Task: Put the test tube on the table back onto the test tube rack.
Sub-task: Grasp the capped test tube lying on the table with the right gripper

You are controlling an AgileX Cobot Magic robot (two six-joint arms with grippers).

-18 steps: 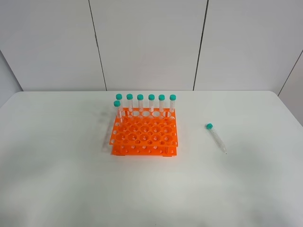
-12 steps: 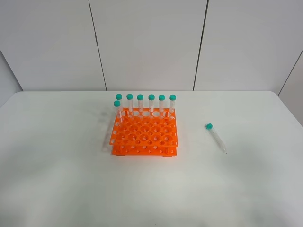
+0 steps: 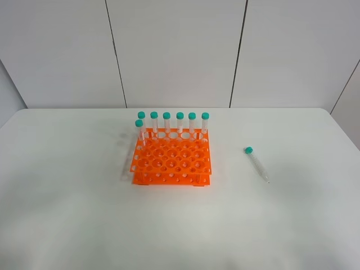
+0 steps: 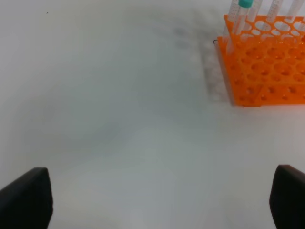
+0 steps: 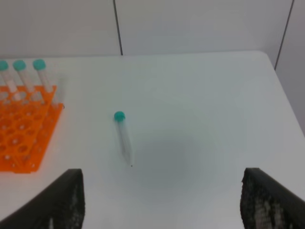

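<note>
Seven capped tubes (image 3: pixel 180 122) are already standing at the back of the orange test tube rack (image 3: pixel 171 160), so I am going after the one loose test tube (image 3: pixel 257 165). It is lying flat on the white table (image 3: pixel 67 214), well apart from the rack's right end, with its teal cap (image 3: pixel 248 150) toward the rack's back row and its pointed tip toward the rack's front. I am raising my right gripper (image 5: pixel 162 191), still well back from it, with the jaws spread wide and nothing between them. My left gripper (image 4: pixel 157 195) is just as wide and empty, off the rack's left end, so I judge the right arm to be the one for this pick. I am planning to come down with the jaws straddling the barrel crosswise, just below the cap, because the slim round plastic will likely roll if one pad touches first. Once it is lifted, I am expecting to swing the tip downward and aim for a free hole in the rack beside the standing tubes, lowering it straight so it passes both tiers without knocking a neighbour.
</note>
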